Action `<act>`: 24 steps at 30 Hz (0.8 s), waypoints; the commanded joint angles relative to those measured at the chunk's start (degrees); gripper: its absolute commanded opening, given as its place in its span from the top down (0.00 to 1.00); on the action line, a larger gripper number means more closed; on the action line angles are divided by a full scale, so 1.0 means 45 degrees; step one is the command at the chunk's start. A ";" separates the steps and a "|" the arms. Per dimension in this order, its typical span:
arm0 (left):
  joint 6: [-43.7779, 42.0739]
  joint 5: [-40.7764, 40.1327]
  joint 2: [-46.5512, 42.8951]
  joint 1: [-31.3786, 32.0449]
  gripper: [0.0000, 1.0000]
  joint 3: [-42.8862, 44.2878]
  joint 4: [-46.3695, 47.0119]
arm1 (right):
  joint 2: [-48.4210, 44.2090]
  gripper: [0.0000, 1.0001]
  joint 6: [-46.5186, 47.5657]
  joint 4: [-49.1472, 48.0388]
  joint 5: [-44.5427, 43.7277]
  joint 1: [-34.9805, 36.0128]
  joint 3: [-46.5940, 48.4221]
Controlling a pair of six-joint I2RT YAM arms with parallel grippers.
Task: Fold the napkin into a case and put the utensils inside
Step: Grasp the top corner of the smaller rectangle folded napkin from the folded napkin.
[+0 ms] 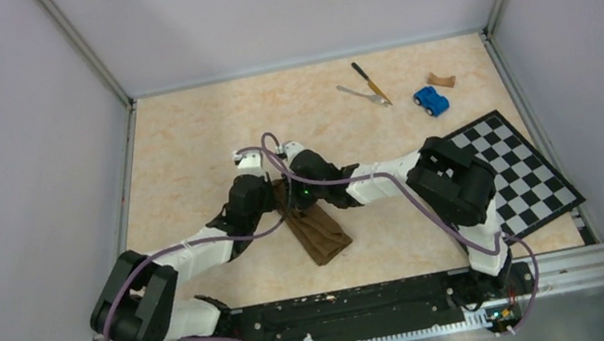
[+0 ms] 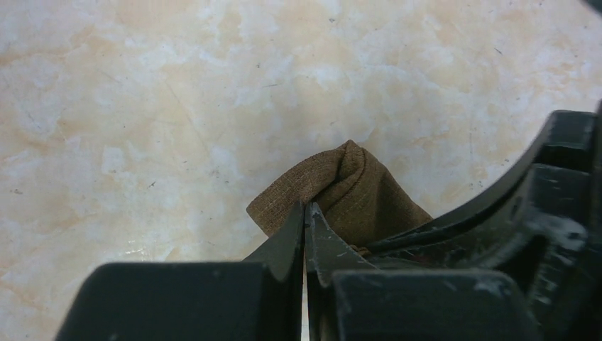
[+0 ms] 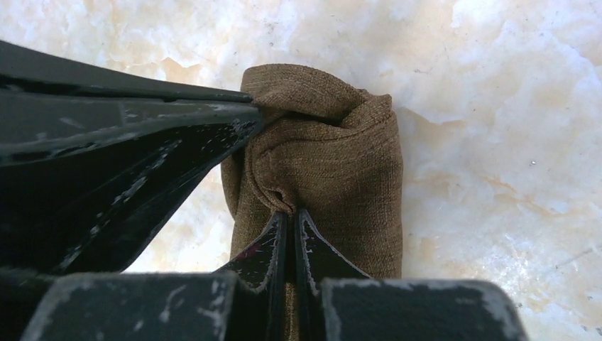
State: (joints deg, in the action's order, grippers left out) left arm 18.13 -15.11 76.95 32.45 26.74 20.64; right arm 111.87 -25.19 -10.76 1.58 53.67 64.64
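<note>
Toward the middle of the near edge, the napkin [image 1: 317, 233] lies on the tabletop [image 1: 183, 154] as a long narrow band. Its near end is flat and it slants away toward the centre. At its far end the left arm [image 1: 199, 245] and right arm [image 1: 376, 184] meet. The left jaws are clenched on a bunched corner of the cloth [image 2: 355, 192], and the right jaws are pinched tight on a fold just beside them, where the fabric humps up in rounded creases [image 3: 341, 156]. This looks like the folding step, with the case not yet formed. The next move probably calls for the right jaws to open and take a fresh grip while the left jaws keep hold of the cloth. Farther off, toward the far right corner, the knife [image 1: 370, 81] and fork [image 1: 363, 96] wait well apart from the cloth. The blue toy car [image 1: 430, 100] is near them, and the checkered board [image 1: 514, 171] lies along the right edge.
</note>
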 commanded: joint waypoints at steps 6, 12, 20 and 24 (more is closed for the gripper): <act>0.0655 0.0765 -0.0309 -0.0137 1.00 -0.0183 0.1009 | 0.0861 1.00 -0.0393 0.0305 -0.0133 0.0188 0.1339; 0.1070 0.0955 -0.0475 -0.0132 1.00 -0.0347 0.0921 | 0.0641 1.00 -0.1206 0.0015 0.0669 -0.0333 0.1282; 0.1305 0.0706 -0.0574 -0.0140 1.00 -0.0454 0.0514 | -0.0322 1.00 -0.2117 -0.2067 0.0945 -0.0578 0.0492; 0.1303 0.0546 -0.0585 -0.0141 1.00 -0.0271 0.0272 | 0.0603 1.00 -0.2020 -0.2078 0.1636 -0.0543 0.0931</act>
State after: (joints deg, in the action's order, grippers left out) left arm 22.87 -12.73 75.61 31.83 25.43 21.89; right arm 114.63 -33.63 -14.39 6.39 51.46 66.43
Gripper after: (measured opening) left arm 0.004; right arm 0.014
